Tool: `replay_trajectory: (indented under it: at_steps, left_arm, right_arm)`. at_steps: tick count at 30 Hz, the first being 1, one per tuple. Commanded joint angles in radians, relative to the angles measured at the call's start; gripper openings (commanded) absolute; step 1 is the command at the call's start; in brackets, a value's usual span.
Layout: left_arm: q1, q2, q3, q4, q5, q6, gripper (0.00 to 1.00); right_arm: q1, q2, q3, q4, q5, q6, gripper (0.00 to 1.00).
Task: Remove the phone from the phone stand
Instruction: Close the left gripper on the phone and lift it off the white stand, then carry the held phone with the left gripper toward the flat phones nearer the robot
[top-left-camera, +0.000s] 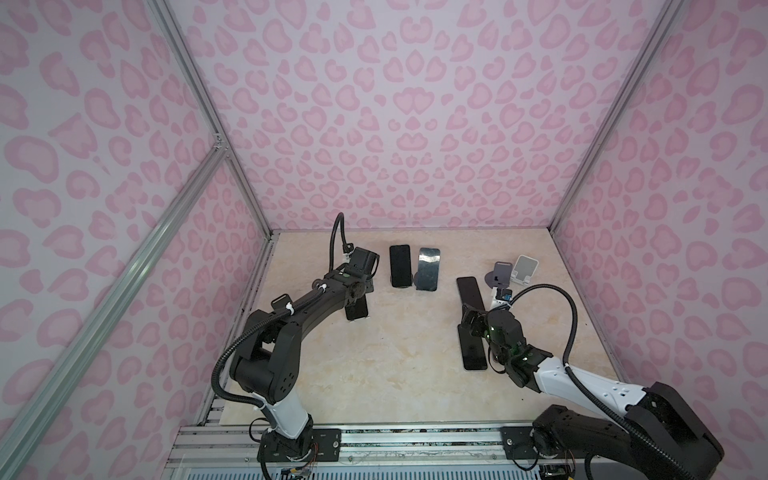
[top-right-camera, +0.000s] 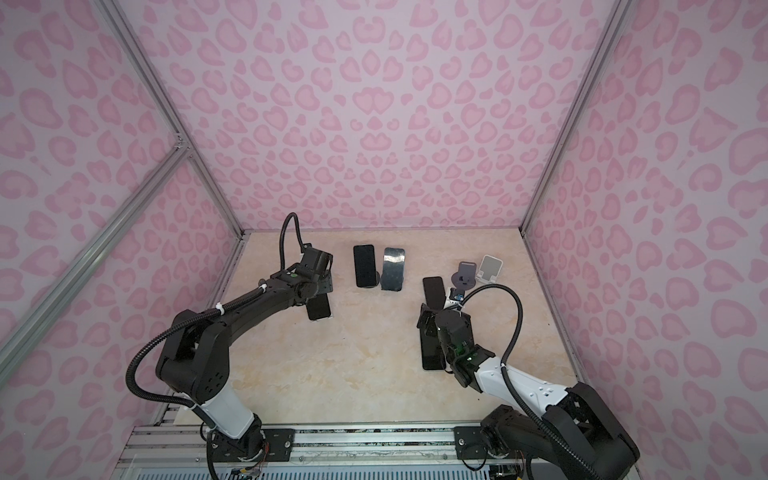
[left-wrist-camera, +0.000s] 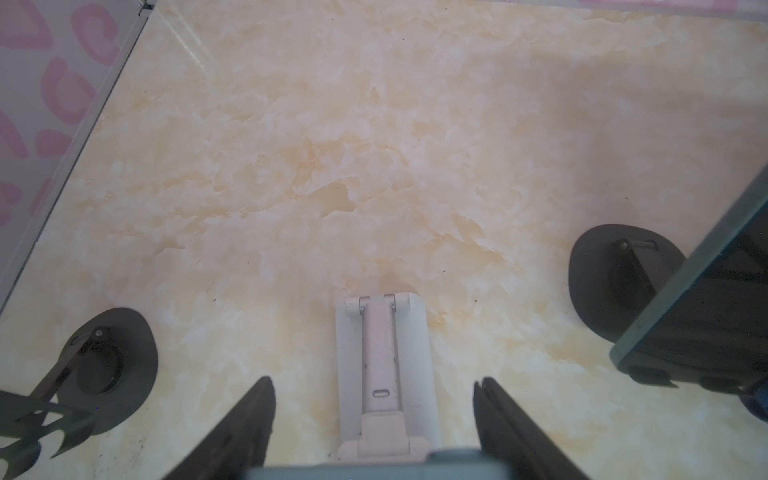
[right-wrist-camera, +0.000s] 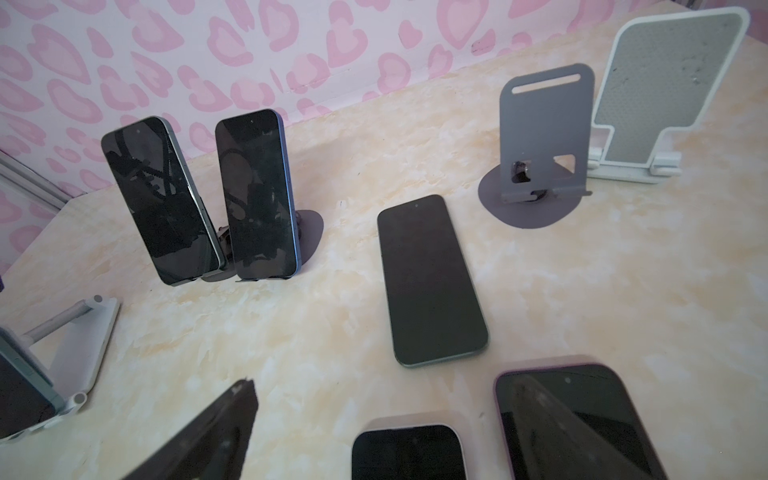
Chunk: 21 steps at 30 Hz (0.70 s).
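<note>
Now L gripper (left-wrist-camera: 376, 379) astride phone (left-wrist-camera: 378, 468) on white stand (left-wrist-camera: 419, 332), R gripper (top-left-camera: 471, 319) agape

Both top views look steeply down from high above the table's (top-left-camera: 374, 374) near edge toward its far edge. The left wrist camera looks down, close over a white stand (left-wrist-camera: 384, 353). The right wrist camera faces low toward the far edge and shares a phone lying flat (right-wrist-camera: 430, 278) with both top views.
</note>
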Motion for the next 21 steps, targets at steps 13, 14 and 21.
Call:
replay_trajectory:
  at_steps: [13, 14, 21]
  left_arm:
    - [-0.002, -0.119, -0.012, -0.032, 0.052, 0.024, 0.53]
    - [-0.005, -0.129, -0.012, -0.041, 0.056, 0.024, 0.52]
    - [-0.044, -0.195, -0.003, -0.107, 0.067, 0.017, 0.51]
  right_arm:
    - [0.0, 0.002, 0.006, 0.004, 0.017, -0.005, 0.98]
    - [0.0, 0.001, 0.004, 0.003, 0.016, -0.005, 0.98]
    - [0.0, -0.002, 0.004, 0.003, 0.019, -0.007, 0.98]
